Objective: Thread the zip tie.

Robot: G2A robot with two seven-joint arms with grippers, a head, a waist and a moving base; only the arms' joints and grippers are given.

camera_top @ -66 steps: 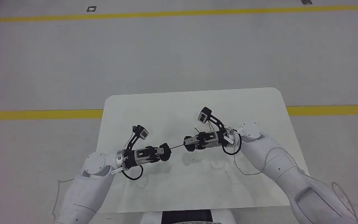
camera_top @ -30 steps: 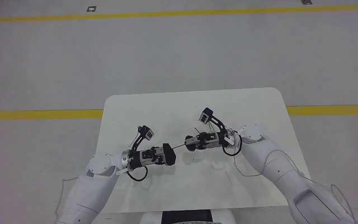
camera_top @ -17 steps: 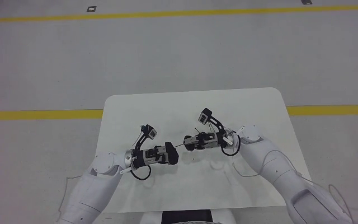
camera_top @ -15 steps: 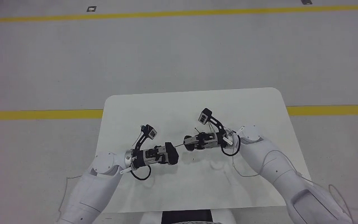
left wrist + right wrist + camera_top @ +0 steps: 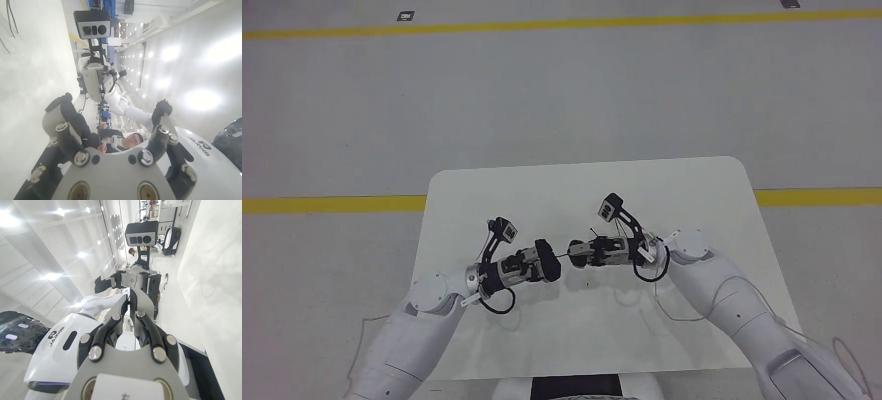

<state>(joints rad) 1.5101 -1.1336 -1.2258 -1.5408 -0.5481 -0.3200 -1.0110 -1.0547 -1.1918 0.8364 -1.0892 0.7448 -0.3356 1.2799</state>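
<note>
The left arm has come in from the lower left of the top view, and the gap to the other arm has closed. The left gripper (image 5: 550,267) now sits just beside the right gripper (image 5: 578,256), above the lower middle of the table (image 5: 682,190).

Between them runs the zip tie (image 5: 564,259), a thin dark strap held off the table. In the right wrist view the right gripper (image 5: 129,294) has its fingers pinched together on one end of the strap. In the left wrist view the left gripper (image 5: 114,100) stands wide open and has hold of nothing. The zip tie (image 5: 100,115) reaches from the far gripper toward the space between the open fingers, nearer the left one in that frame. We cannot tell how far the tip has entered, nor which end is the head.

We judge the step in hand to be taking the free end with the open gripper.

- We keep the pinching arm still, so the strap does not wave.
- We bring the open fingers around the strap until it lies midway between them, not against one pad.
- We close slowly. The strap looks thin and springy and may flick aside if one finger meets it first.
- We grip near the tip but leave some of it free for feeding.
</note>
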